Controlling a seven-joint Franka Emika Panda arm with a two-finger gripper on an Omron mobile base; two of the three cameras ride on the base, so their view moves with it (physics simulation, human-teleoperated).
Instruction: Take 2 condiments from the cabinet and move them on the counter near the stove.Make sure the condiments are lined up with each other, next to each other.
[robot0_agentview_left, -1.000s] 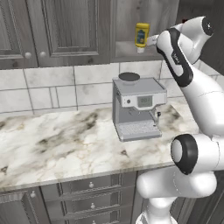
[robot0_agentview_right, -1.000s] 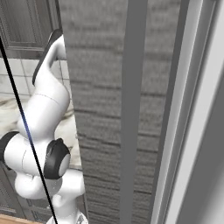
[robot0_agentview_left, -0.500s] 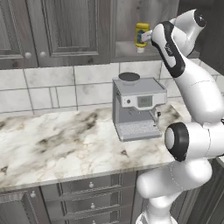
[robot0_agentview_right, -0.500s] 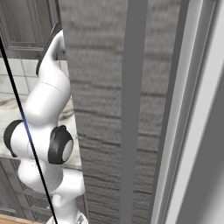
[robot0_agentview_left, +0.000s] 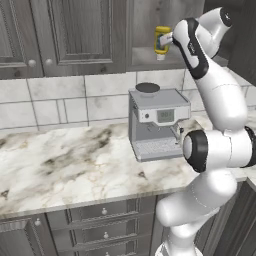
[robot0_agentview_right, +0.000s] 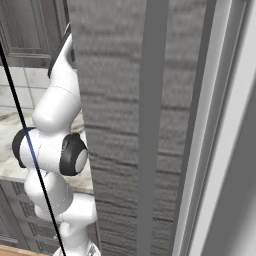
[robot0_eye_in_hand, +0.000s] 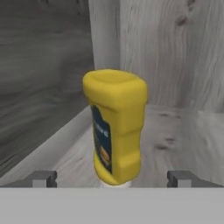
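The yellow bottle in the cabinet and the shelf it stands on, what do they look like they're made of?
The yellow bottle looks like smooth, slightly glossy plastic: soft rounded edges, even colour, a printed blue label. The cabinet shelf looks like matte grey wood, with visible grain and knots. Both are rendered, so this is only their look.

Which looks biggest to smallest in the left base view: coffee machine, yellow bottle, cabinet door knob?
1. Coffee machine
2. Yellow bottle
3. Knob
All sit about equally far back, so the order seems safe.

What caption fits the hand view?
Open gripper facing the yellow squeeze bottle on the cabinet shelf.
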